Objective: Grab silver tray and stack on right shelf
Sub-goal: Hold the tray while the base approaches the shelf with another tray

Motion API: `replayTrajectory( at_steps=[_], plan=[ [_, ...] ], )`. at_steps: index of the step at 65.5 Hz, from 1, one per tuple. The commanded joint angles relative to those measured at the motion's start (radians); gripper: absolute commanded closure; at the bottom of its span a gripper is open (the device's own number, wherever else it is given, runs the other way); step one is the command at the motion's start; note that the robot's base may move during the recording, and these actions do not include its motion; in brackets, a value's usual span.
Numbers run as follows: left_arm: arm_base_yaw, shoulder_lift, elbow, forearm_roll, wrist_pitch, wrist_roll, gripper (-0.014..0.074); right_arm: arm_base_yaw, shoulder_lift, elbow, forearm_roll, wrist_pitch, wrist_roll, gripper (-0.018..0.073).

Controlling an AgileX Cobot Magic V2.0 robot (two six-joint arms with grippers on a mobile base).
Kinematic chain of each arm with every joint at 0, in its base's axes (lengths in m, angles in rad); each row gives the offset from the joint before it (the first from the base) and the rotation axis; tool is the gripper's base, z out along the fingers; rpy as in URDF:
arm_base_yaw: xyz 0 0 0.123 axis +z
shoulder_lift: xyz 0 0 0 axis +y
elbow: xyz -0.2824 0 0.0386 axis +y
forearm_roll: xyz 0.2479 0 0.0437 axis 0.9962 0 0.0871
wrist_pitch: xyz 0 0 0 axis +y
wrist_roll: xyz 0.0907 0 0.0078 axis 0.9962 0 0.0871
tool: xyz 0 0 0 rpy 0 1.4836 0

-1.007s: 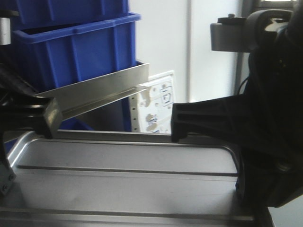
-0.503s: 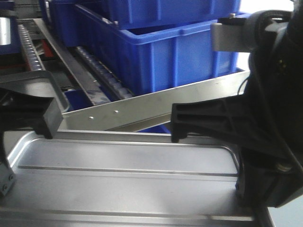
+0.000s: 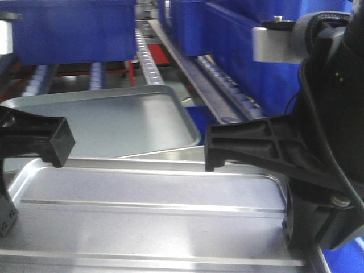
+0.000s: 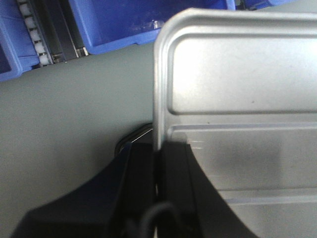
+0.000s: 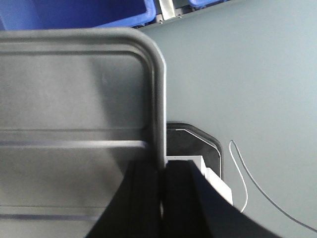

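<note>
The silver tray, shiny with two long ridges across its floor, fills the lower front view and is held level between both arms. My left gripper is shut on the tray's left rim, one finger inside and one outside. On the opposite side, my right gripper is shut on the tray's right rim in the same way. The right shelf with white roller rails lies just beyond the tray's far edge.
A second silver tray lies on the shelf's rollers directly ahead. Dark-blue bins stand behind it, and more bins line the right. Grey floor shows below, with a thin white cable.
The background has swept to the right: wall and bins gave way to the roller rails and a second tray ahead. Both grippers keep the same hold on the tray.
</note>
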Motion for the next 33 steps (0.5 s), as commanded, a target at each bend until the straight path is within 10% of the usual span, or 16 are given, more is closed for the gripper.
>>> replayTrajectory(
  at_steps=[1,33],
  plan=[
    [-0.008,-0.023,-0.021,0.015,-0.002,0.011,0.0697,0.003,-0.032,-0.024,-0.042,-0.023,-0.001,0.049],
    [-0.008,-0.023,-0.021,0.015,-0.002,0.011,0.0697,0.003,-0.032,-0.024,-0.042,-0.023,-0.001,0.049]
  ],
)
